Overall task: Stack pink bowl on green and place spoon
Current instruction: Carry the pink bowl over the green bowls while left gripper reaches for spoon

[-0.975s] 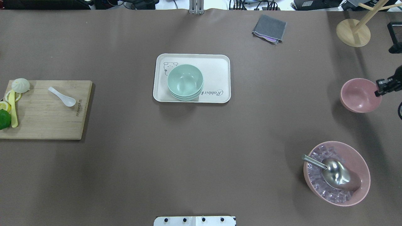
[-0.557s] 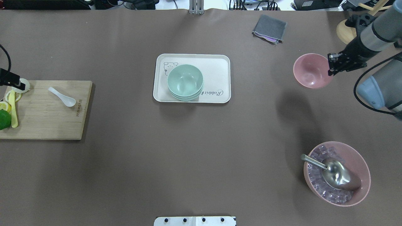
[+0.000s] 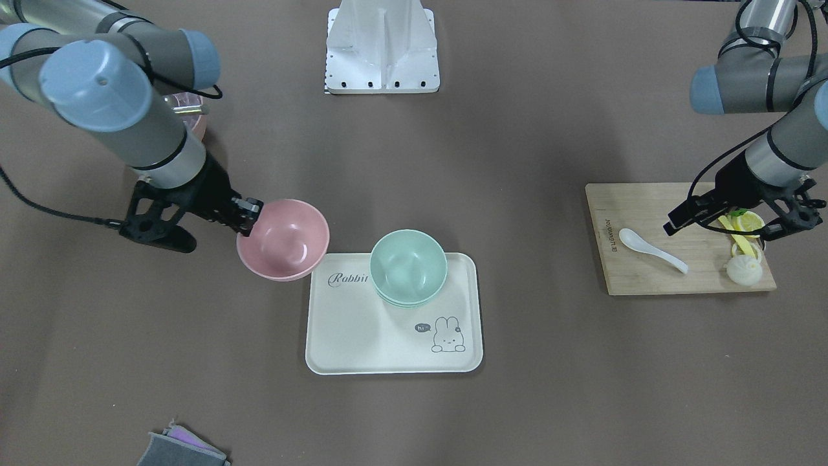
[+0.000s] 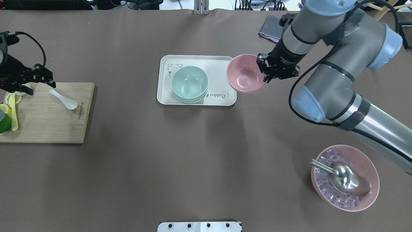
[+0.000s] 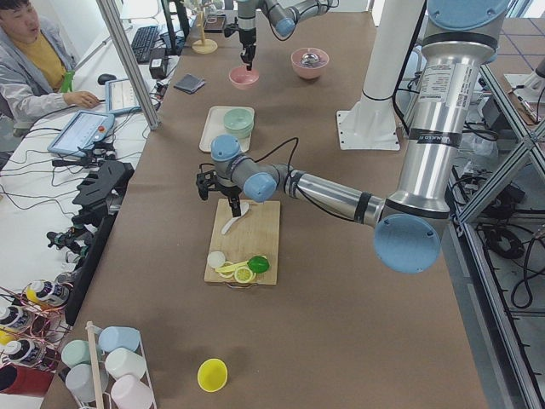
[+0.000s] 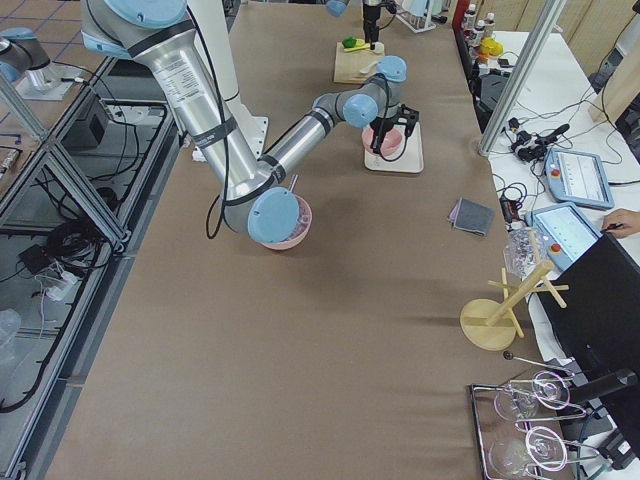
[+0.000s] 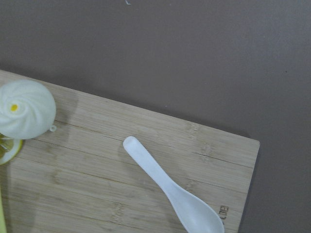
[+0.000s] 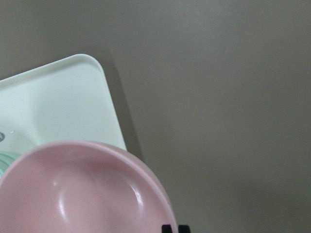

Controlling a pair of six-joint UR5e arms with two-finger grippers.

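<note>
Pink bowl (image 4: 244,76), rim-clamped in right tool (image 4: 263,69), overhangs tray (image 4: 219,72) edge; left tool (image 4: 39,86) gapes.

Brown table (image 4: 193,161), alu frame posts (image 5: 128,60), side desk (image 6: 560,100) w/ tablets (image 6: 573,176).

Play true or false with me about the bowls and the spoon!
1. The right gripper holds the pink bowl by its rim. True.
2. The green bowls stand on the white tray. True.
3. The pink bowl is stacked in the green bowls. False: it is held over the tray's edge, beside them.
4. The white spoon lies on the wooden board. True.
5. The left gripper has picked up the spoon. False: it hangs open above the board near the spoon's handle, and the spoon lies flat on the wood.
</note>
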